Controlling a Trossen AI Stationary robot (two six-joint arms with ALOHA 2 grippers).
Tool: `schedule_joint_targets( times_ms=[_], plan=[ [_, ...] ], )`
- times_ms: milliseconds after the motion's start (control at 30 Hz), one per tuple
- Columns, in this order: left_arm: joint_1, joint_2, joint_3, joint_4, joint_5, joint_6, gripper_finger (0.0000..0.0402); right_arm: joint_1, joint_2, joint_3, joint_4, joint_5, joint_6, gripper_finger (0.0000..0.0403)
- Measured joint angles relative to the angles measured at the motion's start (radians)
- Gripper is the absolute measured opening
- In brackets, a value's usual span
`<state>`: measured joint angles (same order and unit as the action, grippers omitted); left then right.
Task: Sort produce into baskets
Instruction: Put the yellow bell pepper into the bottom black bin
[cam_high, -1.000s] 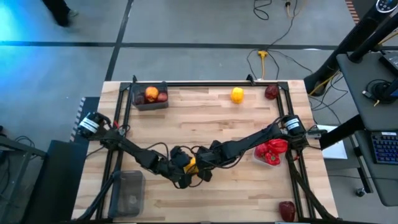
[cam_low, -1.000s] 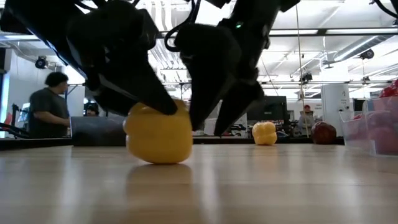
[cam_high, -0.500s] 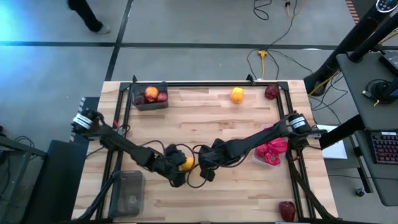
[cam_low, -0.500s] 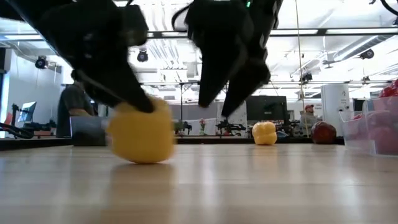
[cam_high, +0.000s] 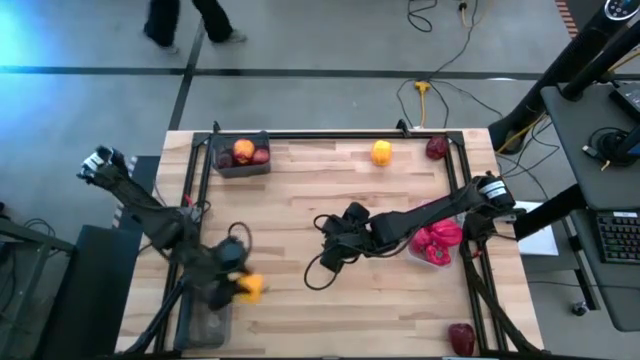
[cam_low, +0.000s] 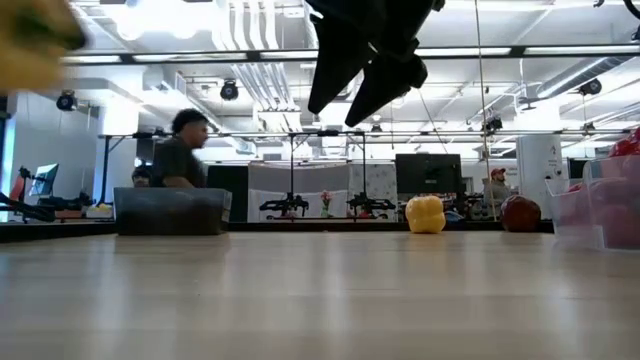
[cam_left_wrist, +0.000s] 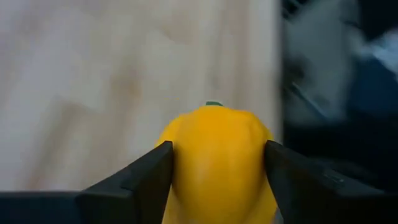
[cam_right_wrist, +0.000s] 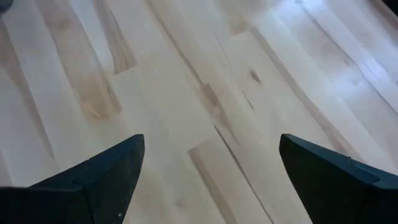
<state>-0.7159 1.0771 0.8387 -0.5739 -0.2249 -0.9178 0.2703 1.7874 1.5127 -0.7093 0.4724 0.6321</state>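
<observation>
Two arms logged, view by view.

High view: left gripper (cam_high: 238, 289) clamps a yellow pepper (cam_high: 250, 288) just beside the dark bin (cam_high: 208, 312) at the table's near-left corner, probably for dropping in. Right gripper (cam_high: 342, 232) hangs mid-table, holding nothing. Far-left bin (cam_high: 241, 157) holds an orange fruit (cam_high: 243, 151) and dark apples. Clear bin (cam_high: 436, 246) at right holds red peppers. Loose items: second yellow pepper (cam_high: 381, 152), far apple (cam_high: 436, 148), near-right apple (cam_high: 461, 337).

Low view: right arm's dark mass cut off by the upper edge; carried pepper only a yellow blur at the corner.

Left wrist view: both fingers (cam_left_wrist: 134, 183) press the pepper's flanks; surroundings smeared.

Right wrist view: fingers (cam_right_wrist: 99, 174) spread wide over bare table (cam_right_wrist: 205, 93).
</observation>
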Motion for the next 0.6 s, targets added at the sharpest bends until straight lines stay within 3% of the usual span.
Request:
schedule_joint_targets(
  times_ms=[100, 167, 433, 600],
  plan=[
    [-0.07, -0.059, 0.0, -0.038, 0.168, -0.114, 0.0212, -0.006, 0.0, -0.001, 0.001, -0.001, -0.024, 0.0365],
    [-0.121, -0.083, 0.0, -0.073, 0.217, -0.198, 0.0209, -0.01, 0.0, -0.002, 0.001, -0.001, -0.036, 0.0365],
    [-0.272, -0.038, 0.0, -0.328, 0.219, -0.349, 0.0207, -0.018, 0.001, -0.01, 0.001, -0.001, -0.057, 0.0365],
    [-0.277, 0.023, -0.004, -0.337, 0.216, -0.35, 0.0207, -0.018, 0.001, -0.019, 0.0, -0.009, -0.057, 0.0365]
  ],
)
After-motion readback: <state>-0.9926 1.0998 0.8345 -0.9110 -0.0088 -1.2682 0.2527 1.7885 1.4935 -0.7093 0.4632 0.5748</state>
